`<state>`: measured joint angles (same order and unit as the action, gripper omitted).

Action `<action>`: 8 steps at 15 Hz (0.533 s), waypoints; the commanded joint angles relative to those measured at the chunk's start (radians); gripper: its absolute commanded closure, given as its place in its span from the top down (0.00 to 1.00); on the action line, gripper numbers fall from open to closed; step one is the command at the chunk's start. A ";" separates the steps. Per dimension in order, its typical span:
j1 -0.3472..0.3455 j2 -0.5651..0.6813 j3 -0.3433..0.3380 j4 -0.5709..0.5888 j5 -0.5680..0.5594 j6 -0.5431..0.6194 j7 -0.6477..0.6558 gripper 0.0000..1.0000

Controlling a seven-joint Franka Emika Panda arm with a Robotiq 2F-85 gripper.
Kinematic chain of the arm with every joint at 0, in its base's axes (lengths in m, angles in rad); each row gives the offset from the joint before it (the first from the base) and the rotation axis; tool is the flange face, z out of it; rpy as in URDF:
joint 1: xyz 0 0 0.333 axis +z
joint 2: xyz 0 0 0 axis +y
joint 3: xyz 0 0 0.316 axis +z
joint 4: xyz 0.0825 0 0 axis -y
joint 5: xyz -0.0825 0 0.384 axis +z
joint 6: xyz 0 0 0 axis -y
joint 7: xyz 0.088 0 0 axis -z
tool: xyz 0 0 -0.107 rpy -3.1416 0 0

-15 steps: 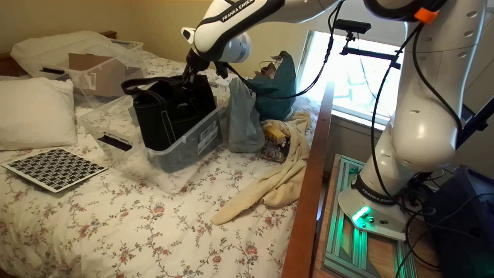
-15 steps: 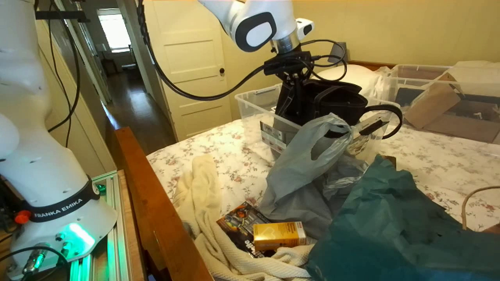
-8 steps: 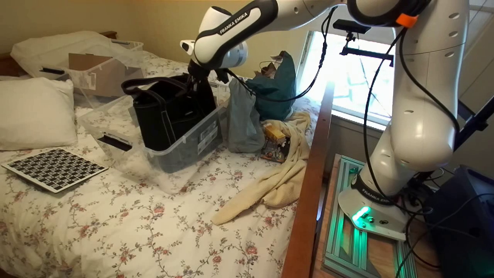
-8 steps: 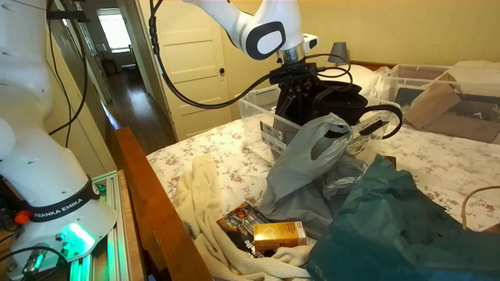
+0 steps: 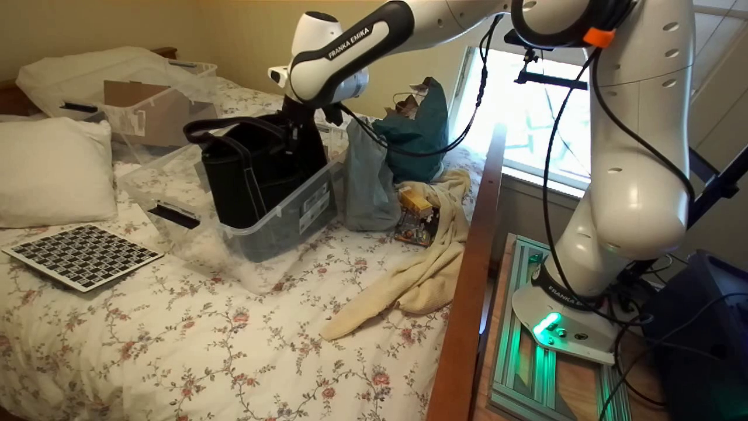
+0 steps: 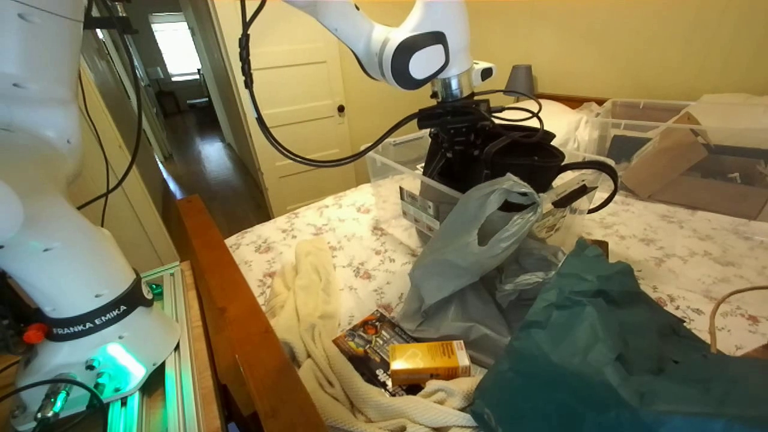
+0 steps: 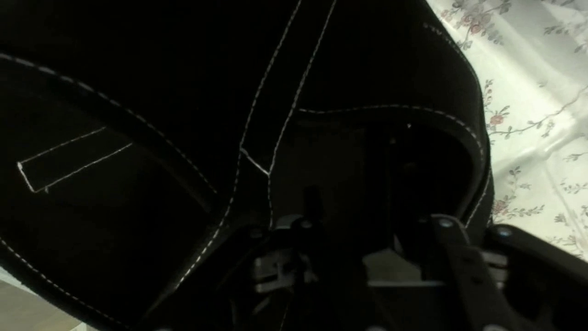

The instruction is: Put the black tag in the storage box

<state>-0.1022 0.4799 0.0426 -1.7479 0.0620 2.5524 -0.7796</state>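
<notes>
The clear plastic storage box (image 5: 251, 245) sits on the bed and also shows in an exterior view (image 6: 387, 186). A big black fabric bag (image 5: 231, 193) with white stitching stands upright in it. My gripper (image 5: 292, 143) points down, low inside the bag's top opening. In the wrist view the bag (image 7: 193, 92) fills most of the picture. There my gripper (image 7: 353, 207) has its fingers apart, over a dark pocket of the bag, and nothing shows held between them. The black tag cannot be made out; it is hidden or lost against the dark cloth.
A second clear bin (image 5: 140, 117) with cardboard stands behind. A grey plastic bag (image 6: 468, 276) leans by the storage box, beside a teal bag (image 6: 606, 348). A yellow box (image 6: 429, 360), cream blanket (image 6: 312, 288), checkered board (image 5: 85, 257) and wooden bed rail (image 5: 473, 263) are nearby.
My gripper has moved down from the bag's rim deeper into its opening. The bag and the storage box have not visibly moved.
</notes>
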 commanded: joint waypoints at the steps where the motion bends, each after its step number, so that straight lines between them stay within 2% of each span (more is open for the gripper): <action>1: -0.003 0.014 0.000 0.052 -0.038 -0.032 0.061 0.75; 4: -0.002 0.006 -0.007 0.059 -0.043 -0.028 0.099 0.96; 6: 0.004 -0.003 -0.017 0.059 -0.051 -0.033 0.141 1.00; 8: 0.018 -0.028 -0.036 0.045 -0.076 -0.048 0.212 1.00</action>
<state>-0.1025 0.4809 0.0310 -1.7046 0.0453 2.5487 -0.6751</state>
